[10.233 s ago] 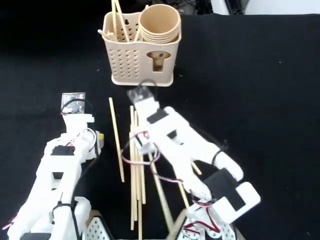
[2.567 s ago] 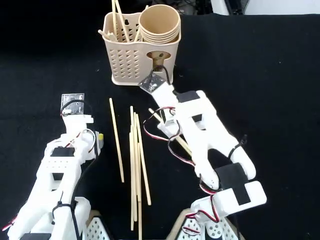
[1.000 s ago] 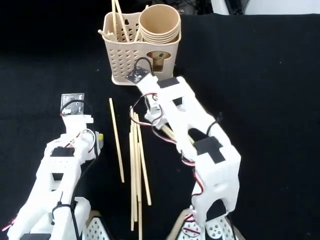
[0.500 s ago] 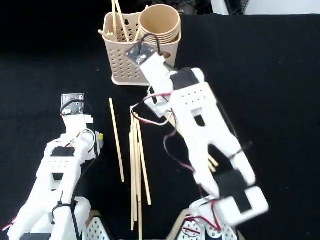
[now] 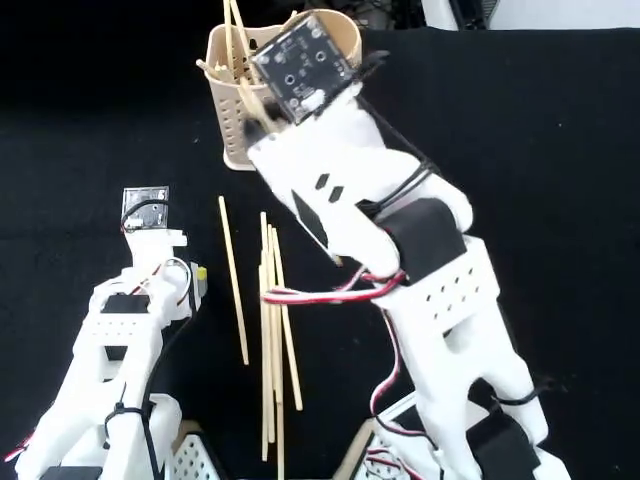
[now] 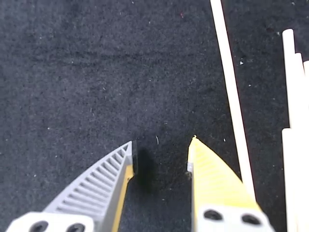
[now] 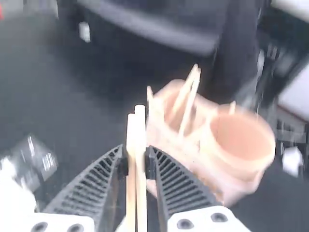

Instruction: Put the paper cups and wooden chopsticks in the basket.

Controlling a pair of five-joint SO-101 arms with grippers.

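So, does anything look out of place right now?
Nothing damaged or spilled. Several loose chopsticks lie on the table, outside the basket; the right gripper holds a chopstick pair near it.

left arm folded low | left hand (image 6: 161,145) parted | right arm high, stretched forward | right hand (image 7: 136,153) clamped on chopsticks (image 7: 137,118)

Table (image 5: 560,160) covered in black cloth (image 6: 72,72), lint-flecked. Beyond far edge: white surface (image 5: 560,12) at one corner, dark clutter (image 5: 390,12) beside it.
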